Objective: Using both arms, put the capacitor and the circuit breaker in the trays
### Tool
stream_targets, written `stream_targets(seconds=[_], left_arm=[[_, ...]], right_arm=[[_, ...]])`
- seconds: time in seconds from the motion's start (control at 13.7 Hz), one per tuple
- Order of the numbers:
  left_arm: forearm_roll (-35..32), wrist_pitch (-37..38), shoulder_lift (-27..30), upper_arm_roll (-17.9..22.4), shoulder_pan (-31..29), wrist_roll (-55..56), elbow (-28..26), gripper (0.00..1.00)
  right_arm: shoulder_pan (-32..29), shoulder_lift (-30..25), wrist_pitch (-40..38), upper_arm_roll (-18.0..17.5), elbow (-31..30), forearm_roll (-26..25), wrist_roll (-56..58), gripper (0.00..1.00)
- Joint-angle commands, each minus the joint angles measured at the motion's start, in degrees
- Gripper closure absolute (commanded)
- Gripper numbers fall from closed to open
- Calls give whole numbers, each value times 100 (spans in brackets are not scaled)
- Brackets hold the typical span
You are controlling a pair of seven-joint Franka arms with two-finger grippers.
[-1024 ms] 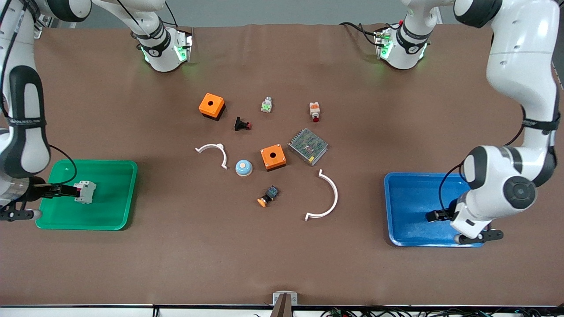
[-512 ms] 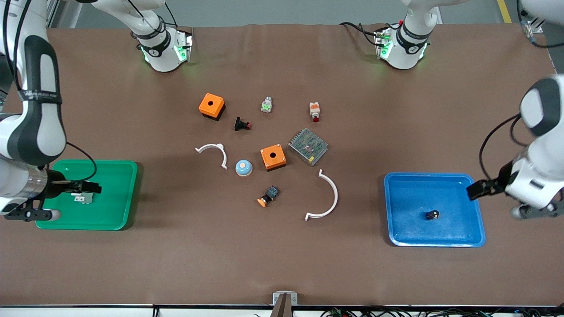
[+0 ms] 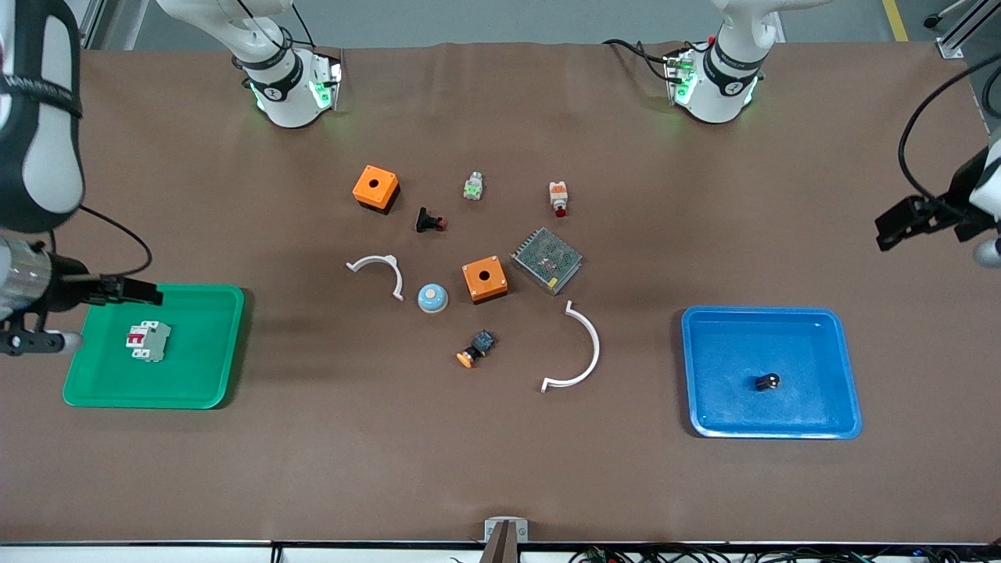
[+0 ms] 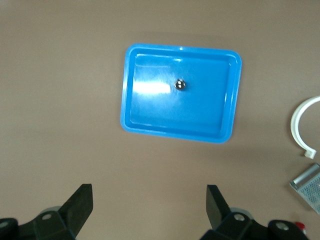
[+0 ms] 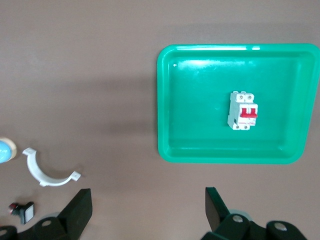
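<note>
The capacitor lies in the blue tray at the left arm's end of the table, roughly in the tray's middle, touching nothing but the tray floor. In the left wrist view it shows as a small dark dot with a shiny top, too small to make out further. The circuit breaker lies flat in the green tray at the right arm's end of the table, its red switches facing up, clear of the tray walls.

The left gripper hangs in the air over bare table, near the table's edge at the left arm's end and above the blue tray's end of the table. Its jaws stand wide apart and hold nothing; the left wrist view shows both fingers spread with open space between them. The arm itself is mostly cut off at the picture's edge.

The right gripper hovers over the rim of the green tray, farther from the front camera than the circuit breaker and not touching it. Its jaws are also spread wide and empty, as the fingers in the right wrist view show.

Between the trays, mid-table, sit two orange boxes, a metal mesh box, two white curved pieces and several small buttons.
</note>
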State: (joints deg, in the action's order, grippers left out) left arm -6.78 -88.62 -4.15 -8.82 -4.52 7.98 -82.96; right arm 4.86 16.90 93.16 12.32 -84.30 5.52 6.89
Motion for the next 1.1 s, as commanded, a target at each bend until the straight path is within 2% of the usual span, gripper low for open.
stream_targets(seconds=[0.0,0.22,0.59,1.02], left_arm=[[115,310,344,3,48,-78,-195,0],[124,539,441,11,-5,-428,-212,0],[387,566,467,29,-23,-456,-239,0],[493,548,476,38,-32,-456,-274,0]], right_arm=[[-3,-275,-228,-36,26,-95,-126,0],[-20,-214,-553,-36,351,-113,-91,0],[-3,-205,-562,-36,414,-104,-100,0],[-91,-704,-922,16,248,-139,-39,0]])
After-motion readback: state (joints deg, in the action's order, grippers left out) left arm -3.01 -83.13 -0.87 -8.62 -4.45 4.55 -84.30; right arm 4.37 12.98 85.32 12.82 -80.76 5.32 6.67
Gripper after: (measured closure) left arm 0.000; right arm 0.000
